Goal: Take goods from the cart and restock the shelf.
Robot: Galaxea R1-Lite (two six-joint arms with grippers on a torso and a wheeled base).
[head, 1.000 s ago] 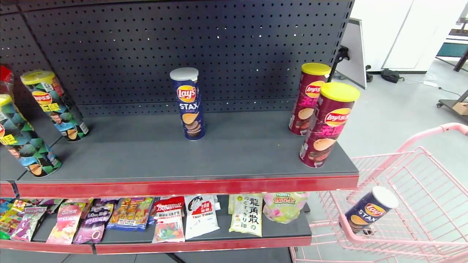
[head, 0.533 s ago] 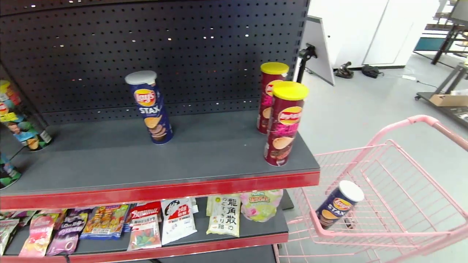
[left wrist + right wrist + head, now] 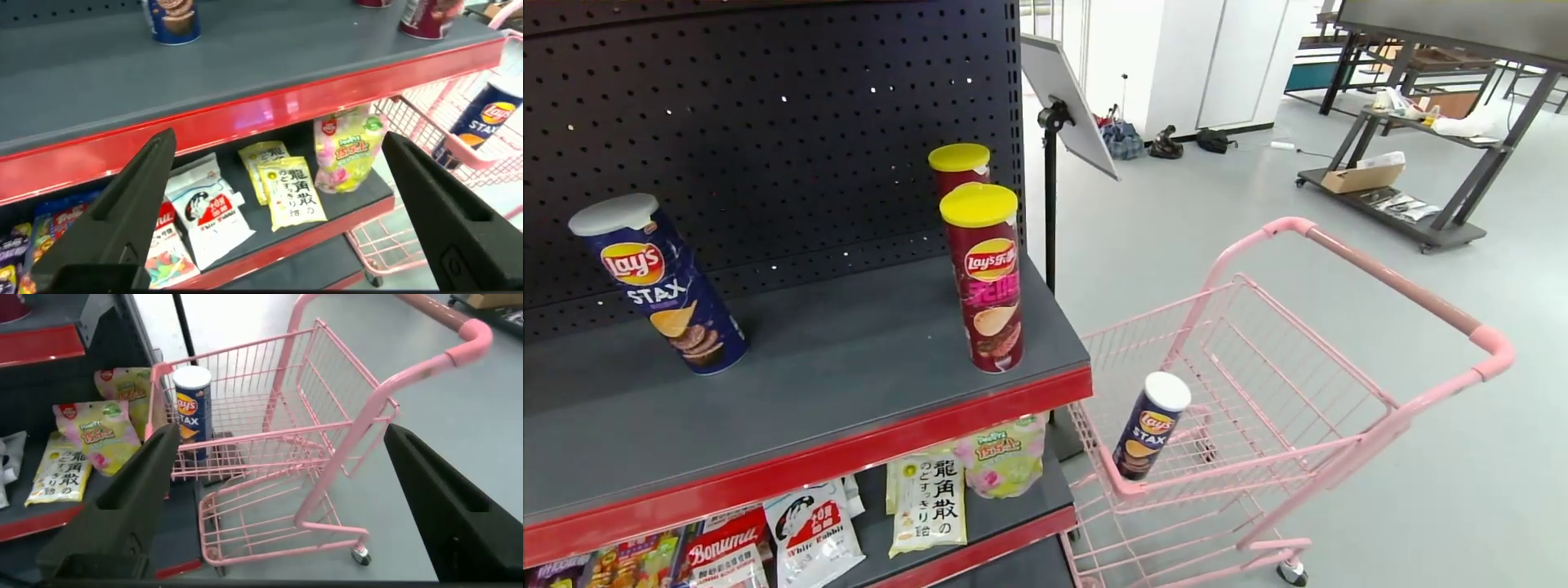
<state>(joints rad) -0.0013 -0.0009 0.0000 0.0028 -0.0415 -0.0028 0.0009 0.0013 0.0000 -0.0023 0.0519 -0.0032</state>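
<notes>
Left fingers [image 3: 122,216] wide apart, empty, before the shelf [image 3: 245,106]; right fingers [image 3: 122,508] likewise, before the cart [image 3: 474,333]

The rear maroon can [image 3: 959,162] is mostly hidden behind the front maroon can [image 3: 990,278]. At 5 o'clock, the base of the blue can [image 3: 1152,420] sits behind a bar of the cart [image 3: 1388,279].

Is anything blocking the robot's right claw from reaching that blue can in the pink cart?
Only the cart's wire side wall, crossing the lower half of the blue can. The basket is open on top, so the open right gripper likely has a clear path from above.
</notes>
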